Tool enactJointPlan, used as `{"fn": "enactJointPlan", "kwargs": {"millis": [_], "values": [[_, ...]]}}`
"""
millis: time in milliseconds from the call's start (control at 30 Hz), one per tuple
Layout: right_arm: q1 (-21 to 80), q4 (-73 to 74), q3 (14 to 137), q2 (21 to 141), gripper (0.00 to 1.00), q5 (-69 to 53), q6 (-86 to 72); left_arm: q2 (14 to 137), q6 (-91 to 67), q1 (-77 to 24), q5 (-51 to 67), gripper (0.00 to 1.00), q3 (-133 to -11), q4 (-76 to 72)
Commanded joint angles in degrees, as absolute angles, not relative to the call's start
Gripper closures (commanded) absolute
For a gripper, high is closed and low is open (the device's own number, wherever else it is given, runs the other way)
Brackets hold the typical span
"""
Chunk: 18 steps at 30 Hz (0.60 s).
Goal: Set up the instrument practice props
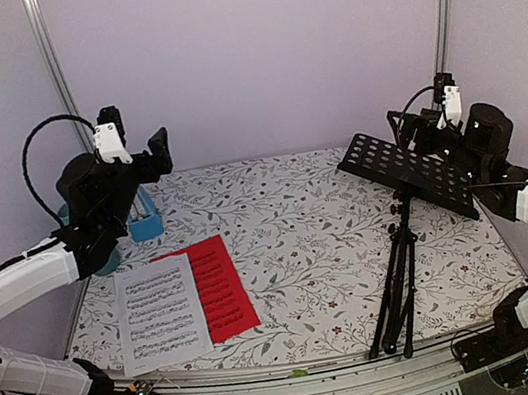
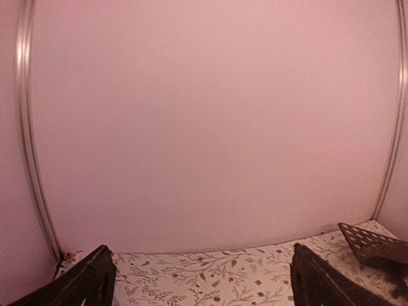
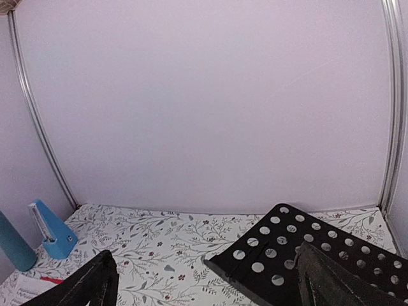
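I see both arms raised, wrists level, facing the back wall. The music stand [image 1: 404, 172] stands on the right. Above its desk the right gripper [image 1: 423, 115] is spread wide and empty, as is the left gripper [image 1: 137, 137]. Front-left, the white sheet [image 1: 158, 311] partly covers the red sheet [image 1: 222, 288], with the blue metronome [image 1: 143, 216] behind them.

We saw a tablecloth [image 1: 287, 214] of white, patterned with grey-green vines and small red flowers. The music stand [image 1: 407, 173] was black, its desk dotted with round holes. The white sheet of music [image 1: 158, 311] carried black notes, the red sheet of music [image 1: 220, 286] dark ones. The metronome [image 1: 144, 218] was light blue, the cup [image 3: 14, 245] teal
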<state>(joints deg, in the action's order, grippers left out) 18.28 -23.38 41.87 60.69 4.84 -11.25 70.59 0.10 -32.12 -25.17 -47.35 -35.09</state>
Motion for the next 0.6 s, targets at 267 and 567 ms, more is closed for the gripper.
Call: {"fn": "enactJointPlan", "kwargs": {"millis": [267, 567], "values": [[21.3, 1.7, 29.4, 40.1, 0.01, 18.6, -37.7, 76.7, -22.9, -39.5, -7.4, 0.04, -57.8, 1.2], [20.7, 7.7, 22.7, 44.3, 0.01, 7.7, -51.0, 86.6, -30.2, -39.8, -0.1, 0.04, -59.3, 5.9]]}}
